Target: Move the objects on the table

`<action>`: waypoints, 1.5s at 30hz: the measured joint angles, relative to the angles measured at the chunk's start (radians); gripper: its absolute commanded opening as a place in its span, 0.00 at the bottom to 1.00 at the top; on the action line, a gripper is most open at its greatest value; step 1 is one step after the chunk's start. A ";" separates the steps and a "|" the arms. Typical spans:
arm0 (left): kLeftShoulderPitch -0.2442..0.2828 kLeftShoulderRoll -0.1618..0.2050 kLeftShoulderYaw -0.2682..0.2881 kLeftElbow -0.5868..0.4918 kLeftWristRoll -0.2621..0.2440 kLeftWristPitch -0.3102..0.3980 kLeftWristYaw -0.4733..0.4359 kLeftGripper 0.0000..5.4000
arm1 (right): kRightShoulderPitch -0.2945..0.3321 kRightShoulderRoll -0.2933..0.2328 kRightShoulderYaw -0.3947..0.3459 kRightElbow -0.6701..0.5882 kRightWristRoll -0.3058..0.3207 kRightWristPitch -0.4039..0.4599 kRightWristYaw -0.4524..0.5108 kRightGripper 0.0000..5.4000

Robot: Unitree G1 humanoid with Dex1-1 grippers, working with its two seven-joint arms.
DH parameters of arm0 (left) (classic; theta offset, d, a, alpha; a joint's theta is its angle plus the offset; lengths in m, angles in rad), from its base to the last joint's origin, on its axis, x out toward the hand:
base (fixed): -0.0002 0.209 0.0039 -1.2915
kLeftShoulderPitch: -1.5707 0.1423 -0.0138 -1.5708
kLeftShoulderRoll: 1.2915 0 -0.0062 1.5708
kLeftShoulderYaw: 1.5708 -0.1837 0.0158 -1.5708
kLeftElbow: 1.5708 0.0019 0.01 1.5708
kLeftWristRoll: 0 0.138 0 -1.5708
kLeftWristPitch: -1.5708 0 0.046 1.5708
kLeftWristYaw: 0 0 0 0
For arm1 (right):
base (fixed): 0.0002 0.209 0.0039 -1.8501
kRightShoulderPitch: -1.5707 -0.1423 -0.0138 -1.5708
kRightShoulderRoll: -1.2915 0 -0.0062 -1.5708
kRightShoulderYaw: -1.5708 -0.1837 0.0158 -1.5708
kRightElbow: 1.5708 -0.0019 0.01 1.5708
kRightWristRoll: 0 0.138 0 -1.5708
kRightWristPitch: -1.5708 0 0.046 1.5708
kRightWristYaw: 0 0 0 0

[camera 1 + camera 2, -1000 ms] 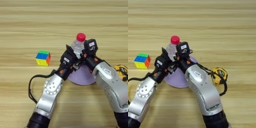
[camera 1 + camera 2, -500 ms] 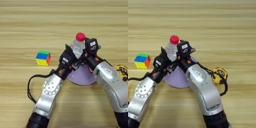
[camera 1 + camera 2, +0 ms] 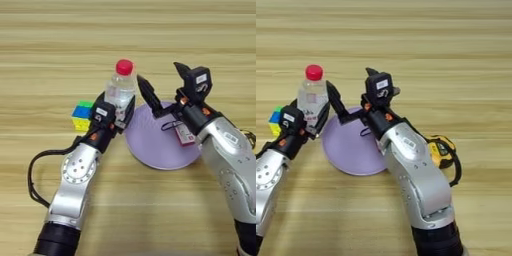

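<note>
The clear bottle with its red cap is held upright in the air just left of the lilac plate. My left gripper is shut on the bottle's lower body and hides its base. Close behind that gripper's left side sits the puzzle cube on the table, partly covered; it also shows as the cube at the picture's left edge. My right gripper hovers over the plate's far edge, open, its two black fingers spread wide and empty, a short way right of the bottle.
A yellow tape measure lies by my right forearm, right of the plate. A black cable loops from my left arm onto the wood at lower left.
The bottle has moved left off the plate, carried in my left gripper, and is now held in the air near the cube. My right gripper has let go of it and opened.
</note>
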 measured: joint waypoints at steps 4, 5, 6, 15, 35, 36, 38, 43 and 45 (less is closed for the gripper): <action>0.000 -0.001 -0.002 0.001 -0.006 0.000 0.000 0.58 | 0.000 0.000 -0.002 0.000 0.002 0.000 0.000 1.00; 0.000 -0.001 -0.002 0.002 -0.006 0.000 0.000 0.58 | 0.000 0.000 -0.003 0.000 0.002 0.000 0.000 1.00; 0.000 0.000 -0.001 0.002 -0.008 0.000 0.000 0.58 | 0.000 0.000 -0.004 0.000 0.003 0.000 0.000 1.00; 0.000 0.013 0.043 0.003 -0.015 0.000 0.004 0.58 | -0.013 0.000 -0.032 0.010 0.008 0.000 -0.001 1.00; 0.014 0.138 0.310 -0.005 -0.098 0.002 0.031 0.58 | -0.019 0.000 -0.055 0.042 0.008 -0.018 -0.002 1.00; 0.014 0.141 0.323 -0.005 -0.105 0.002 0.031 0.58 | -0.019 0.000 -0.055 0.042 0.008 -0.018 -0.002 1.00; 0.015 0.157 0.343 -0.005 -0.116 0.002 0.032 0.58 | -0.019 0.000 -0.054 0.043 0.007 -0.018 -0.002 1.00; 0.014 0.165 0.381 0.020 -0.131 0.001 0.040 0.58 | -0.018 0.000 -0.051 0.046 0.006 -0.018 -0.003 1.00; 0.014 0.165 0.391 0.044 -0.136 0.001 0.043 0.58 | -0.018 0.000 -0.050 0.048 0.006 -0.019 -0.003 1.00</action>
